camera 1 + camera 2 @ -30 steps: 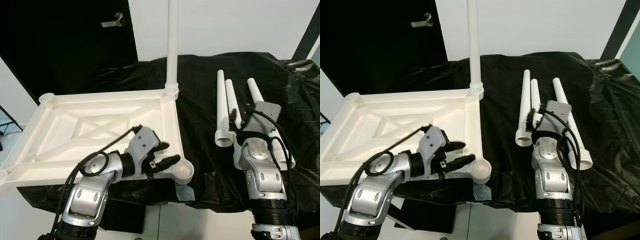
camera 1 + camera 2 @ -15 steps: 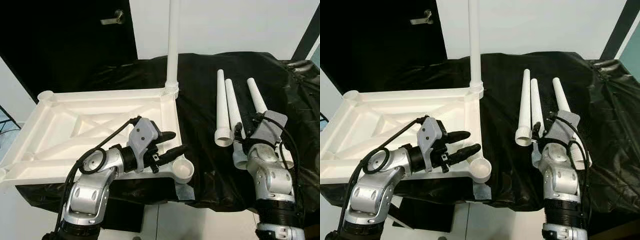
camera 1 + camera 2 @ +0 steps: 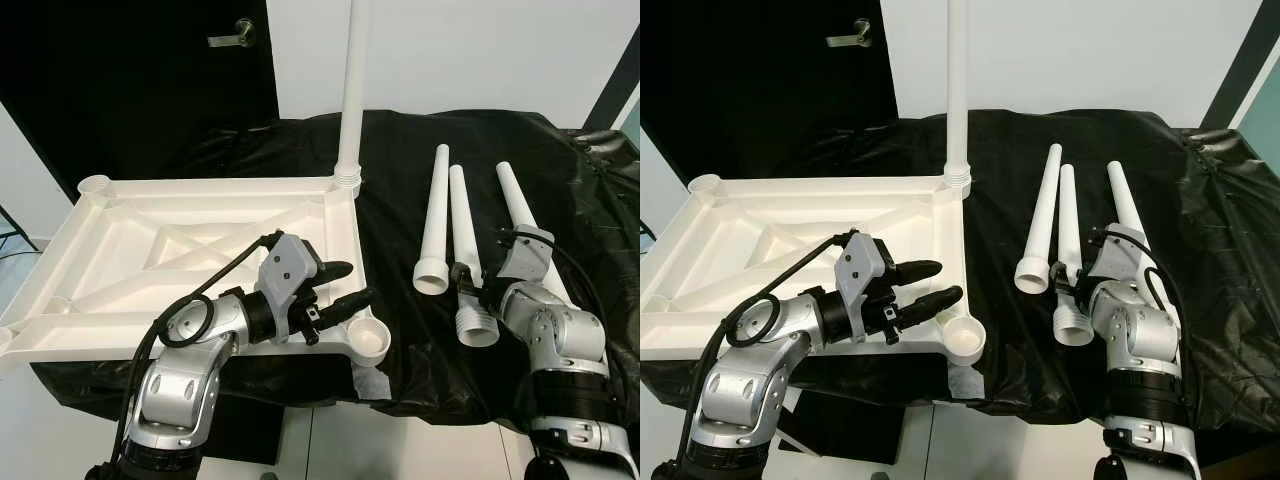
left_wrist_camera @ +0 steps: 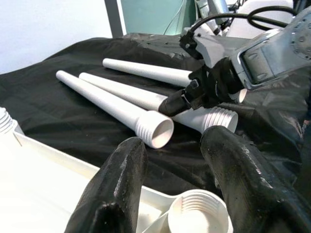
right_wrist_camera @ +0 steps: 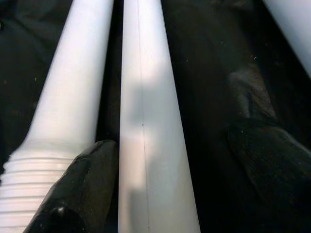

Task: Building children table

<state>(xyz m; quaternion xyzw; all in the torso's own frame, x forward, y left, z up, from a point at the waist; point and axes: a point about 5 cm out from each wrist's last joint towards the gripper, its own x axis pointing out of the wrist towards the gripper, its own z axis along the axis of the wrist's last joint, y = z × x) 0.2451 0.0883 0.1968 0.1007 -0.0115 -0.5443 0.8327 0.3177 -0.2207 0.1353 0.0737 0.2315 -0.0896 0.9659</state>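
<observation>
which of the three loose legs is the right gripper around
The middle leg: the right gripper has open fingers on either side of it, near its threaded end.

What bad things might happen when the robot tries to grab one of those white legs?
1. The right claw straddles the middle leg, with the left leg right against it. A finger could knock that one, and it may roll.
2. The tabletop hangs over the table's near edge. The left claw hovers open by its empty corner socket; a push might tip it off.
</observation>
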